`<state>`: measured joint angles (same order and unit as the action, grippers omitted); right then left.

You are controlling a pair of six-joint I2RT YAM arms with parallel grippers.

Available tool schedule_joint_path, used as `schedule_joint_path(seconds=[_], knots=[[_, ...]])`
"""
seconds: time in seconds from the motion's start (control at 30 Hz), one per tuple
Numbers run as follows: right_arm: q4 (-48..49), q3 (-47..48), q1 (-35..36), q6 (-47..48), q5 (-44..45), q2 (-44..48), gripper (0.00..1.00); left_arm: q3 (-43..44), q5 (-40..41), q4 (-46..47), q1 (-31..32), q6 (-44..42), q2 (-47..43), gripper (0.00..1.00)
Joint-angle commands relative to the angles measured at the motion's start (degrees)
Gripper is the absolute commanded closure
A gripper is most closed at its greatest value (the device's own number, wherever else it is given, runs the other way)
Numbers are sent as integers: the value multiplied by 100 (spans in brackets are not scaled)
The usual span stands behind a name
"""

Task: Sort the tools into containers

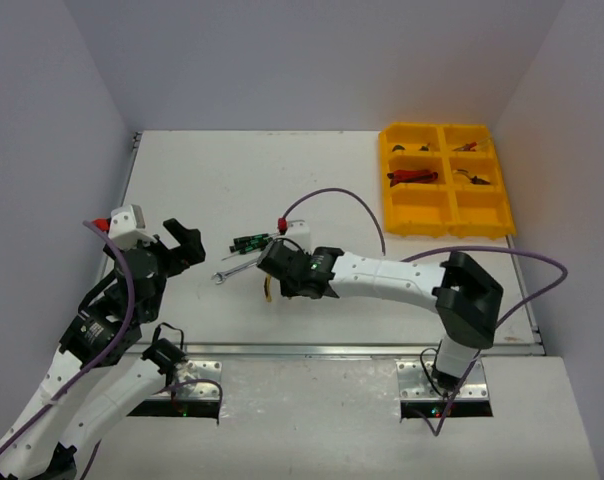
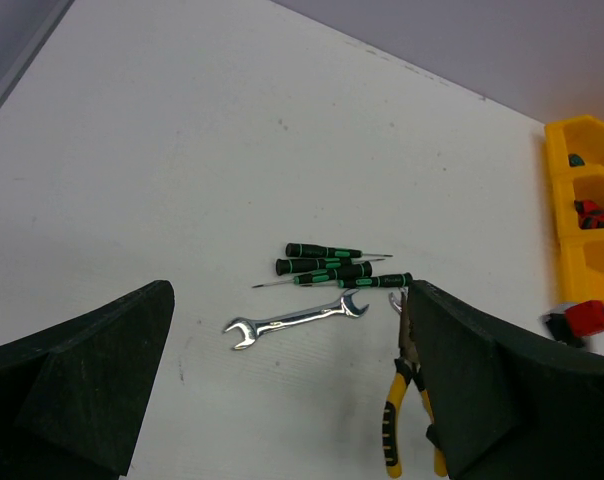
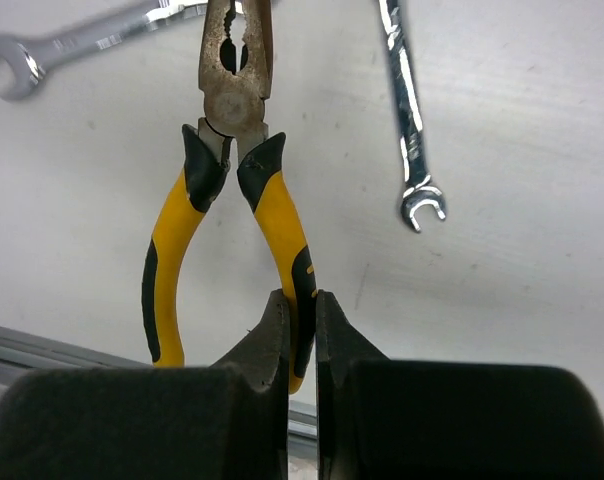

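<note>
Right gripper (image 3: 302, 320) pinches 1 yellow-and-black handle of the steel-nosed pliers (image 3: 234, 105) held above the matte white table (image 1: 232, 180), beside a polished silver wrench (image 2: 294, 320) and slim green-handled screwdrivers (image 2: 332, 268). Left gripper (image 2: 282, 390) hangs wide open, empty. The glossy yellow tray (image 1: 386, 180) sits well apart.

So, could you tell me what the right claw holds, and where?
The right claw pinches the yellow-handled pliers by one handle, near its end.
</note>
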<state>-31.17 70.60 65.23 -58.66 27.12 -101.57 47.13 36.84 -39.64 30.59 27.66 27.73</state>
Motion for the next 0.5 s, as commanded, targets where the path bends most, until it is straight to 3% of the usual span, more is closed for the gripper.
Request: schedule_joint_path(seconds=[0.0, 0.1, 0.27, 0.37, 0.47], knots=[[166, -88, -633, 261, 394, 858, 100, 68, 7, 220, -53, -33, -39, 0], [163, -176, -1486, 675, 426, 1460, 100, 68, -10, 217, -53, -36, -33, 0], [153, -138, -3737, 1329, 170, 2093, 100, 77, -48, 228, -53, -50, -43, 0], [116, 46, -5144, 1631, -102, 1969, 100, 77, -70, 250, -53, -58, -88, 0], [-15, 476, -6123, 1800, -254, 1614, 100, 68, -110, 275, -53, -82, -95, 0]])
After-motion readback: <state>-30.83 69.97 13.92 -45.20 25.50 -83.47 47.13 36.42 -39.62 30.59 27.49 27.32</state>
